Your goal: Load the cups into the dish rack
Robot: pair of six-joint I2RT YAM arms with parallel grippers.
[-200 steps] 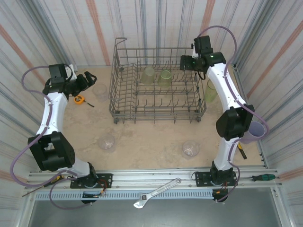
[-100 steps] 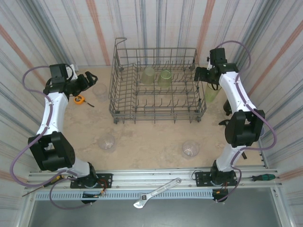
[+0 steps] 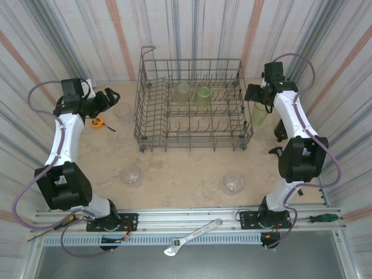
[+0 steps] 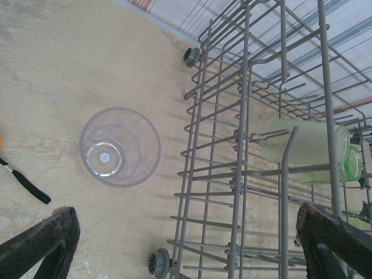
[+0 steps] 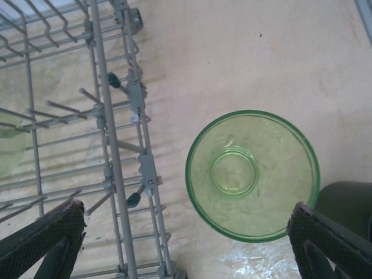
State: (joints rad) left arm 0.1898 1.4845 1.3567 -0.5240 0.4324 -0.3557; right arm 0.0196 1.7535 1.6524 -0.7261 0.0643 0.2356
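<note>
Green cup (image 5: 253,174) stands upright on the bench (image 5: 244,52) at centre right of the right wrist view, just beside the dish rack (image 5: 110,145), so my right end effector (image 5: 186,235), jaws spread wide, may snag its wires or knock the dark cup (image 5: 349,203) at lower right.

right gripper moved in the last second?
Yes. The right gripper went rightward, from over the rack's right end to outside its wall, above the green cup.
</note>
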